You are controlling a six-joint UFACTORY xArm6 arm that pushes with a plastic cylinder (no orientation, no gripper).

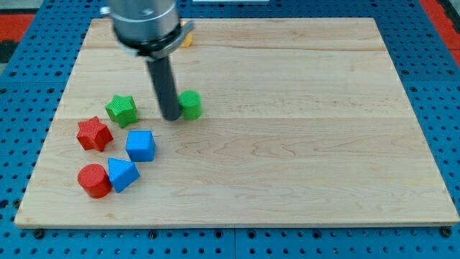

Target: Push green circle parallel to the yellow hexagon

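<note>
Though already touching green circle [190,105] on its view-left side w/ my tip [171,117], barely started on the task. Green circle sitting on counter [302,144], toward view's top-left part. Yellow hexagon [188,34] well above green circle toward view's top; only a sliver visible behind arm, shape not confirmable. Still to do, prob.: shove green circle until level w/ that block. No long axis or heading to report: round block, flat face up. Tool just a plain rod, no jaws to part or close, clamped on nothing. Green star [121,109] left of green circle.
</note>
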